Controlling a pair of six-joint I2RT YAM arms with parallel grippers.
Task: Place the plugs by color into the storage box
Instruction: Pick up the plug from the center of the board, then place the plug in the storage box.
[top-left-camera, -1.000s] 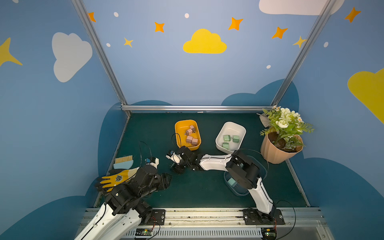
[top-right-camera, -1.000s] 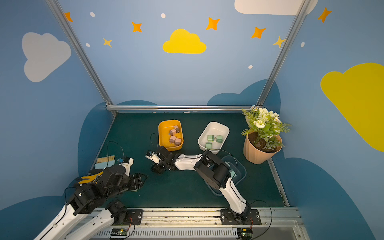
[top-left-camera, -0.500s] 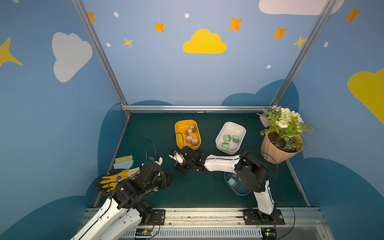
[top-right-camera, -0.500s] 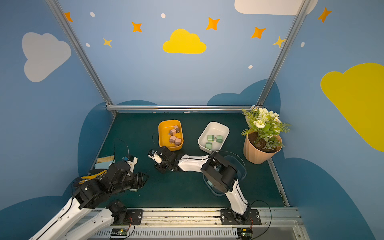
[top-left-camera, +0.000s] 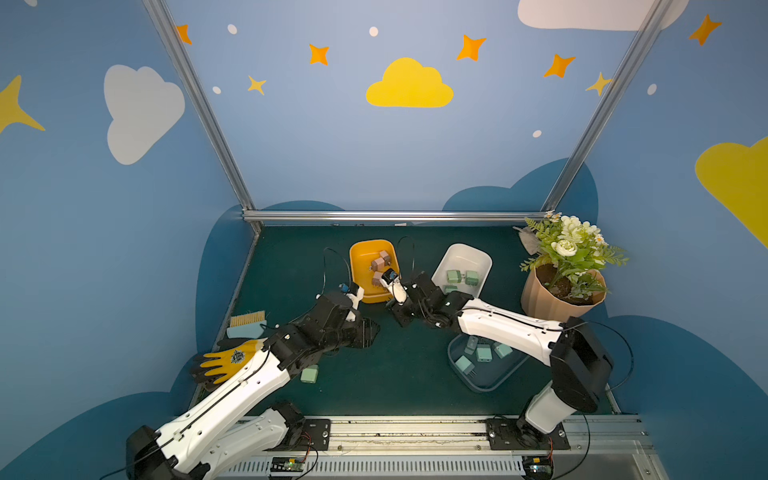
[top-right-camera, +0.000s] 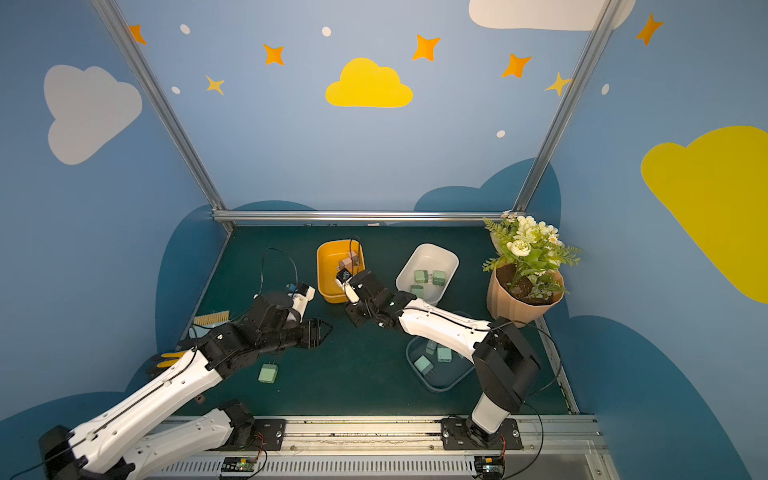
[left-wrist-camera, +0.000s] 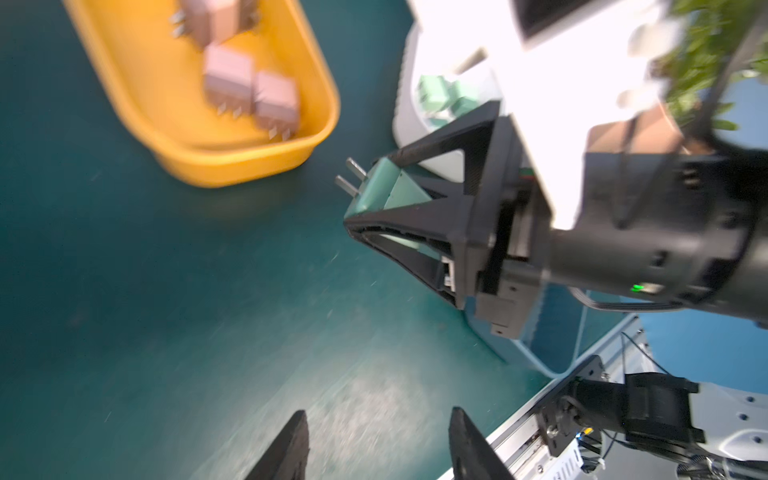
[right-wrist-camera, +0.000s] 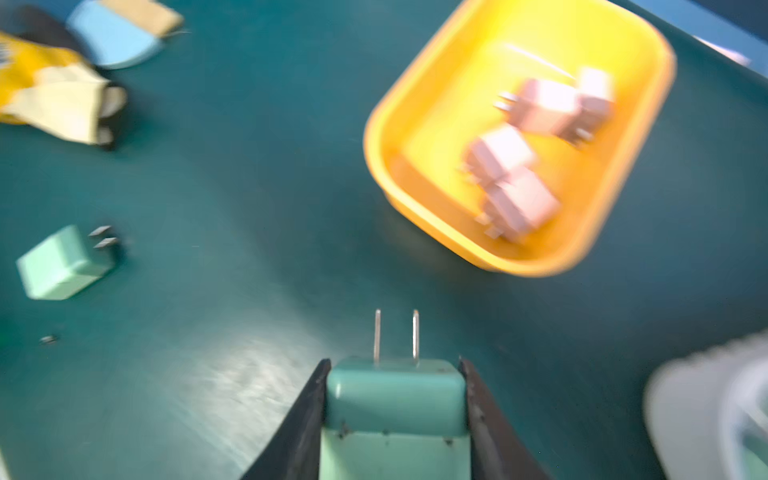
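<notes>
My right gripper (right-wrist-camera: 395, 365) is shut on a green plug (right-wrist-camera: 395, 399), prongs pointing out ahead; it hovers over the mat in front of the yellow storage box (top-left-camera: 358, 266), which holds pink plugs (top-left-camera: 379, 262). The left wrist view shows the same held plug (left-wrist-camera: 376, 193). My left gripper (left-wrist-camera: 378, 415) stands open and empty over bare mat, left of the right gripper (top-left-camera: 398, 316). A loose pale green plug (top-left-camera: 309, 374) lies near the left arm. The white box (top-left-camera: 478, 257) holds green plugs (top-left-camera: 461, 276). The clear blue box (top-left-camera: 490, 384) holds teal plugs (top-left-camera: 482, 353).
A yellow-bristled brush (top-left-camera: 247, 324) and a yellow glove (top-left-camera: 232, 359) lie at the mat's left edge. A potted plant (top-left-camera: 561, 286) stands at the right. A metal rail (top-left-camera: 415, 428) runs along the front edge.
My right gripper has shut on the green plug and drawn to the right with it. My left gripper has narrowed and reached further toward the middle of the mat.
</notes>
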